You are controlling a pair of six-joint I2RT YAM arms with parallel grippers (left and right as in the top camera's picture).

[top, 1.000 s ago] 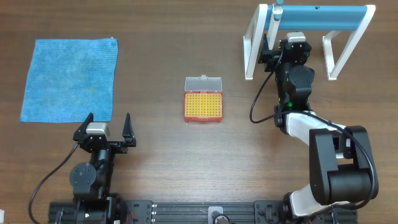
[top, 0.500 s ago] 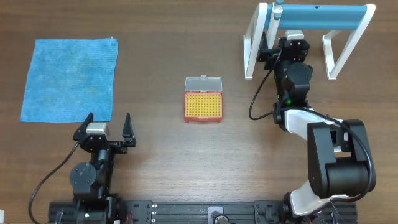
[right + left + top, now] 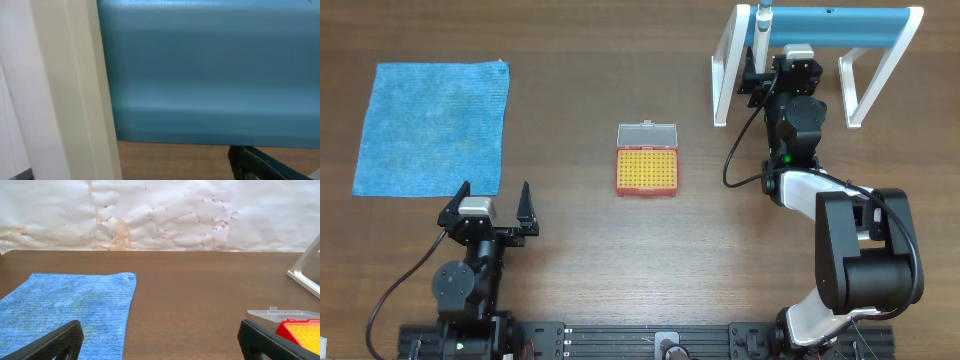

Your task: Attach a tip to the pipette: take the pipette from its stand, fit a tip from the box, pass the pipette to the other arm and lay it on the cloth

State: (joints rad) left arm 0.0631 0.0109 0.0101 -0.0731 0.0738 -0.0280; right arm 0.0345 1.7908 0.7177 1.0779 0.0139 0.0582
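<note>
I see the blue rectangular cloth [image 3: 432, 128] lying at the far left of the wooden table [image 3: 580, 260], the orange plastic tip box [image 3: 646, 172] at its middle, and the white-framed, blue-barred stand [image 3: 830, 22] at the back right. The slim pipette [image 3: 763, 18] hangs at the stand's left end; my right gripper [image 3: 760, 80] sits just before it.

My fingers [image 3: 55, 342] stand wide apart above the bench [image 3: 200, 290]; blue cloth [image 3: 65, 305] far left, tip box [image 3: 300, 330] far right.

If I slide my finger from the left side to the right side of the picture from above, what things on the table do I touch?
blue cloth → tip box → pipette stand
</note>
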